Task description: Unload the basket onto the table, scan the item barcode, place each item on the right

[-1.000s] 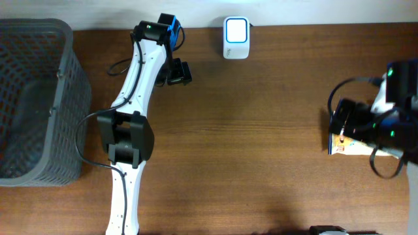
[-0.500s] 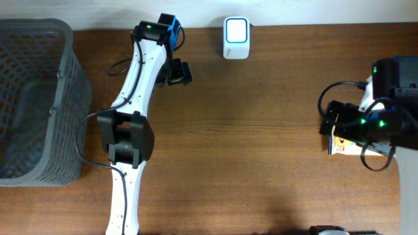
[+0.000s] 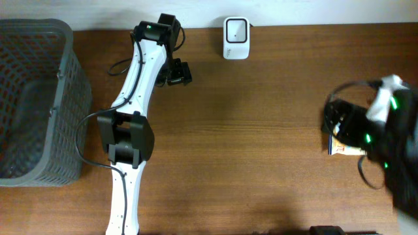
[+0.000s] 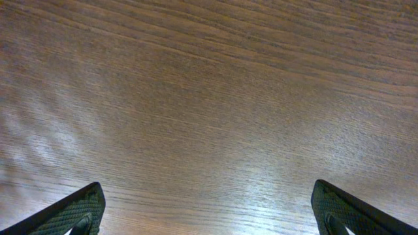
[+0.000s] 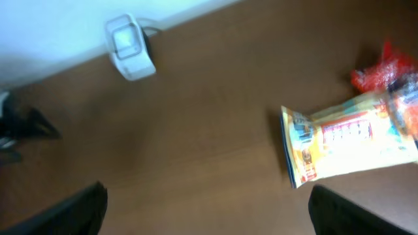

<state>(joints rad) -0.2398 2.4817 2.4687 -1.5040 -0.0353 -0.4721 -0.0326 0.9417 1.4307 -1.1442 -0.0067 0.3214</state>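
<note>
Though nothing is yet grasped, the packet (image 3: 345, 150) is seen overhead at the right edge of the table (image 3: 261, 143), well apart from the scanner (image 3: 236, 38) at the far edge. From the left wrist, the left gripper (image 4: 208, 185) is shown wide open, empty. From the right wrist, the right gripper (image 5: 208, 189) is likewise spread and empty; a reach onto the packet is judged next.

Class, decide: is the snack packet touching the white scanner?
Apart. The right wrist view shows the snack packet at right and the white scanner at upper left, with a broad stretch of bare table between them.
</note>
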